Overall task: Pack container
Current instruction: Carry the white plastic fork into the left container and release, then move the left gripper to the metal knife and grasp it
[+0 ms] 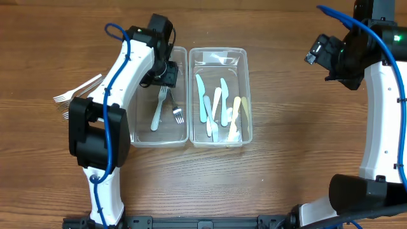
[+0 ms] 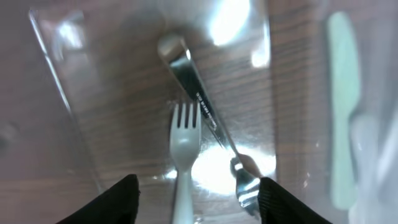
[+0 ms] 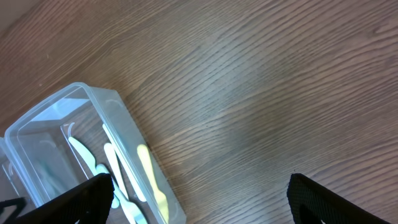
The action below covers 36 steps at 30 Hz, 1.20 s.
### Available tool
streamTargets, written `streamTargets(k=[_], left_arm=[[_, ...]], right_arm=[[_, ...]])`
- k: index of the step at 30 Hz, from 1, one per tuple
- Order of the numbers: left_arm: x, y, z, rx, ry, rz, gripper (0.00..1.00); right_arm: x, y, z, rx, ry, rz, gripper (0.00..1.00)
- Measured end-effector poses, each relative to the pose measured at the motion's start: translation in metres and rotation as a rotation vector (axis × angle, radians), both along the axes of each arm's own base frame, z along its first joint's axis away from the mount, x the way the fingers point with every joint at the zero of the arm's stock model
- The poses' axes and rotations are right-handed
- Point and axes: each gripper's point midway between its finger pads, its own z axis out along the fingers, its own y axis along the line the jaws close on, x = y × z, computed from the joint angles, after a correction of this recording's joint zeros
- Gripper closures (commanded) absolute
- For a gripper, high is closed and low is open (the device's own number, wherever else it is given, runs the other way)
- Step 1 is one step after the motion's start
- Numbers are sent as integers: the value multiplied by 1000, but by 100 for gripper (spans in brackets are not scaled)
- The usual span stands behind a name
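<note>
Two clear plastic containers sit side by side. The left container [image 1: 141, 137] holds a white plastic fork [image 1: 157, 113] and a metal fork [image 1: 175, 109]. The right container [image 1: 247, 95] holds several pastel plastic knives [image 1: 219, 108]. My left gripper [image 1: 164, 71] hovers open and empty over the far end of the left container; its wrist view shows the white fork [image 2: 184, 146] and the metal fork [image 2: 205, 118] side by side just below the open fingers [image 2: 194, 202]. My right gripper [image 1: 318, 54] is open and empty, up high to the right of the containers [image 3: 199, 199].
Several more forks [image 1: 76, 89] lie on the wooden table left of the containers, partly hidden by my left arm. The right wrist view shows the knife container's corner [image 3: 118, 106] and bare wood to its right.
</note>
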Motion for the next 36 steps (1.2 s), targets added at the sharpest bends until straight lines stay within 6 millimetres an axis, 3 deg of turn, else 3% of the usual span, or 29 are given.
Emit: streamTargets(k=[2,5,8,10,12,15,17,21,24,26,36], left_arm=[[2,3,29,23,-45,-76,1],[10,14,97,73,-216,-185,0],[-1,41,157,141,-332,-291,0],[-10,70,183,182,-369,-294,0],[-13,110,191,207,-374,-250,0],[-10,164,173,205,-321,-165,0],[-11,205,139,171,-245,-92,2],[-19,245,72,72,-128,-6,6],[-28,251,32,-1,-55,15,7],[-28,247,15,-36,-38,7,7],[-27,216,-31,-70,-49,-157,7]], right_arm=[[0,0,0,1,0,0,9],[0,0,0,0,1,0,9],[0,0,0,0,2,0,9],[0,0,0,0,2,0,9],[0,0,0,0,2,0,9],[0,0,0,0,2,0,9],[0,0,0,0,2,0,9],[-1,0,0,0,2,0,8],[0,0,0,0,2,0,8],[0,0,0,0,-2,0,8],[2,0,1,-2,-9,3,8]])
